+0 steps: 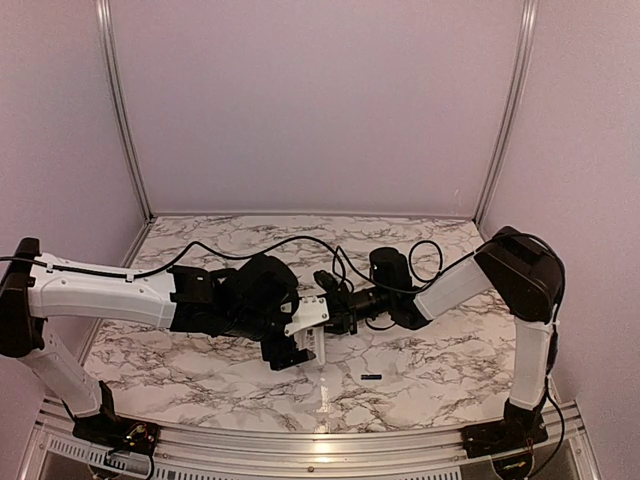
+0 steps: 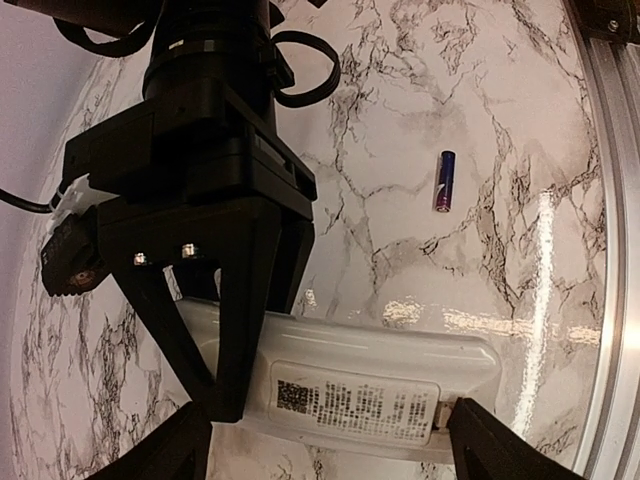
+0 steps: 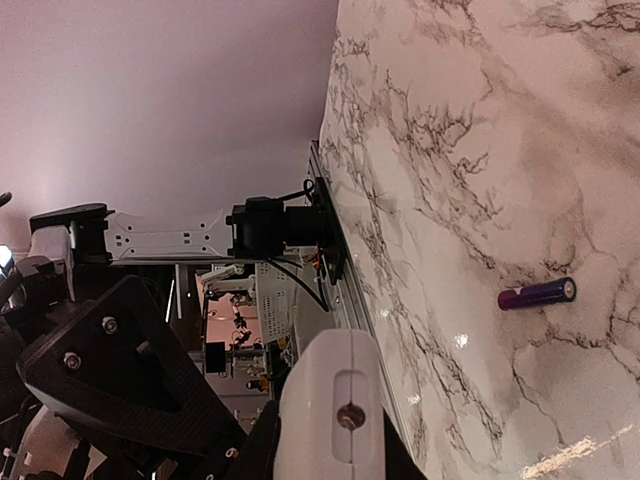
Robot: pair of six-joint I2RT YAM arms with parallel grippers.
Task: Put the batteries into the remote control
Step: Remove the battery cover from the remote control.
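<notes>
- Remote control [image 2: 390,375], printed label showing, is clamped lengthwise between the fingers of the left tool [image 2: 325,450].
- Right tool [image 2: 215,395] pinches one end of it.
- One battery [image 2: 445,181] lies on the marbled surface [image 2: 400,90], well apart.

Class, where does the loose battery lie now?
Top view: battery on the marble table, right of centre, near the front edge, just right of the remote control.

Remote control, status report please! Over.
Left fingers and right fingers both grip remote control. One battery loose on table. Nothing blocking.
</notes>
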